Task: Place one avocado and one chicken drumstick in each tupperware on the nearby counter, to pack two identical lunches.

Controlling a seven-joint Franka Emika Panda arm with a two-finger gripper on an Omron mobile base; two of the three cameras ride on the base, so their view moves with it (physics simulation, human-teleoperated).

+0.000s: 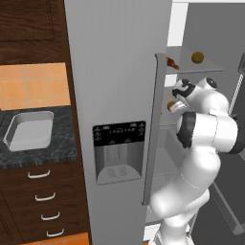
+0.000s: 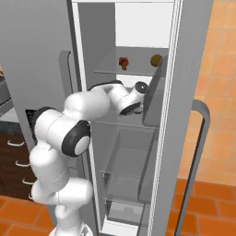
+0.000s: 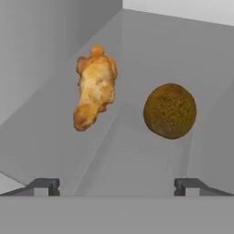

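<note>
My gripper (image 3: 116,187) is inside the open fridge at the middle shelf, jaws open with nothing between them. Ahead of it on that shelf lie a golden-tan chicken drumstick (image 3: 95,91) on the left and a round olive-brown avocado (image 3: 170,110) on the right, both beyond the fingertips. On the shelf above sit a reddish-brown chicken drumstick (image 2: 123,62) and a second avocado (image 2: 156,60). In the left base view, one pale tupperware (image 1: 28,116) rests on the dark speckled counter (image 1: 57,148), left of the fridge.
The fridge's grey left door (image 1: 119,119) with its dispenser panel stands between the counter and the arm. The right door (image 2: 193,115) hangs open beside the hand. Glass shelves and clear drawers (image 2: 124,161) lie below. Dark drawers sit under the counter.
</note>
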